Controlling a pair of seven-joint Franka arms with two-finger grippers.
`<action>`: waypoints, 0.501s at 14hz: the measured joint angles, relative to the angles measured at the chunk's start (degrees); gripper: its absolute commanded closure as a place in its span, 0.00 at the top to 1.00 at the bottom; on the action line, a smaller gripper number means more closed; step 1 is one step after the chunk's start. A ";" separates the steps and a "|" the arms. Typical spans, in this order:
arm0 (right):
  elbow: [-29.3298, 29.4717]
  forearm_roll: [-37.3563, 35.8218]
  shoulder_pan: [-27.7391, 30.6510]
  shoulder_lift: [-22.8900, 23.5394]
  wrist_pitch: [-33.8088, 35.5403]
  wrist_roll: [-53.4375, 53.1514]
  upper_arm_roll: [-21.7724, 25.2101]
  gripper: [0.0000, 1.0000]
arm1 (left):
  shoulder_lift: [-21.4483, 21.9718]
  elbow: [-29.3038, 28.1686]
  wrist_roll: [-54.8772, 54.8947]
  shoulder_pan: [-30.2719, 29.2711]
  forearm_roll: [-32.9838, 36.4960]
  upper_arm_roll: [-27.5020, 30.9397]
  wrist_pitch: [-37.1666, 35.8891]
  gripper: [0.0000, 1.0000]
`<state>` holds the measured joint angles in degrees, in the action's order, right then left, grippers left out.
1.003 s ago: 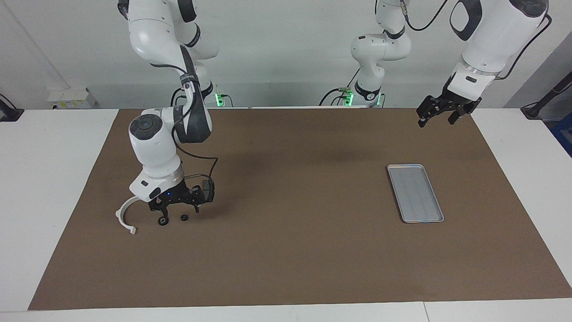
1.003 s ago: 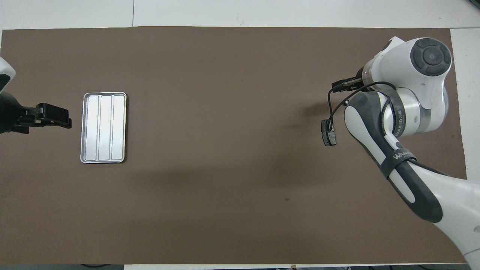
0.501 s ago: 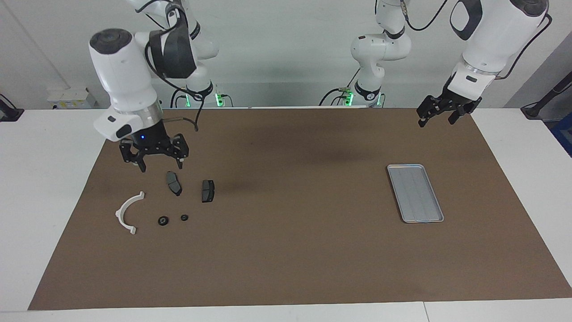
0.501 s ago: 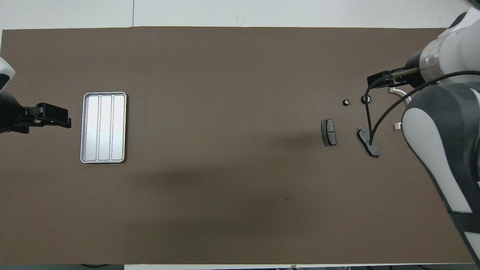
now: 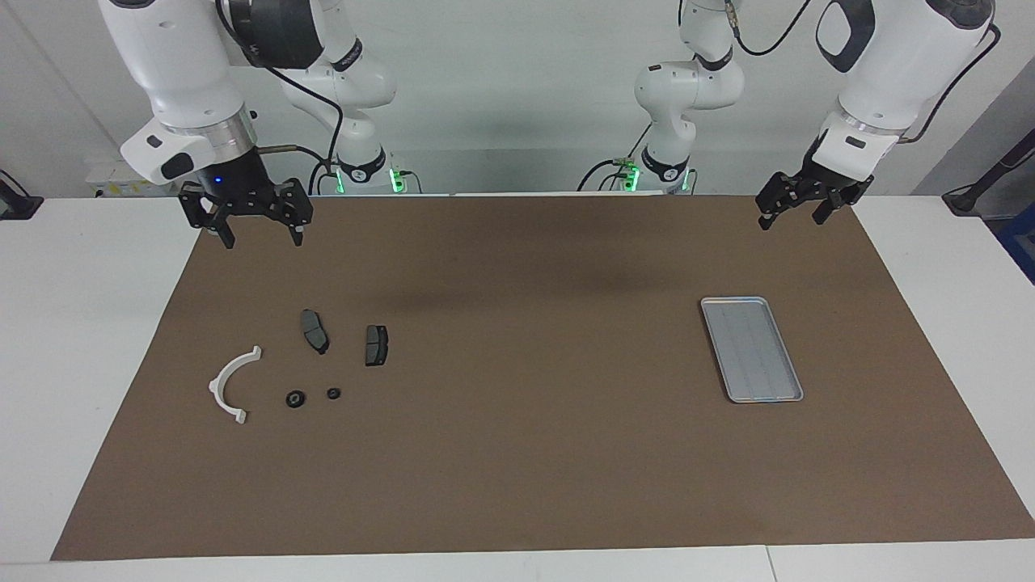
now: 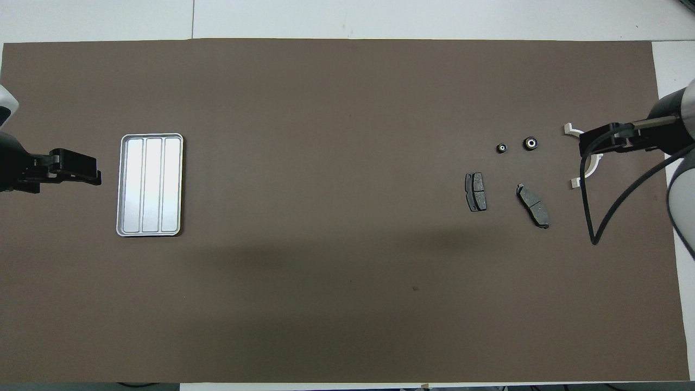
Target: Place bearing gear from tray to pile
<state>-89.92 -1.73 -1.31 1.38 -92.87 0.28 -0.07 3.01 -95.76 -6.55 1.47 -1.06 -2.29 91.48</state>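
The tray lies bare and both bearing gears sit in the pile (placing looks done); the right gripper and left gripper hang with fingers open and empty, needing only to park.

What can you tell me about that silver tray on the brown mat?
The tray is a flat, silver-grey rectangle, metal by its look, with rounded corners, a low raised rim and lengthwise ridges splitting it into three strips. It lies flat and empty on the mat toward the left arm's end, lying slightly askew. Nothing touches it.

High facing and overhead views
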 measured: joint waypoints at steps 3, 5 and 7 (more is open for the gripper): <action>-3.98 2.76 3.88 -1.64 -1.87 2.18 0.21 1.00 | 0.00 0.01 0.00 -0.09 0.00 0.00 0.03 1.00; -6.16 2.86 4.80 -2.80 -3.18 2.51 0.32 1.00 | 0.00 0.02 0.01 -0.14 0.00 0.00 0.05 1.00; -6.81 2.86 4.85 -3.53 -3.56 2.51 0.57 1.00 | 0.00 0.02 0.01 -0.17 0.00 0.00 0.07 1.00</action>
<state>-96.73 1.13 3.54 -2.14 -96.43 2.79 0.51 3.01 -95.74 -6.54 1.30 -1.06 -2.30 91.55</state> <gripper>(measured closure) 0.000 0.000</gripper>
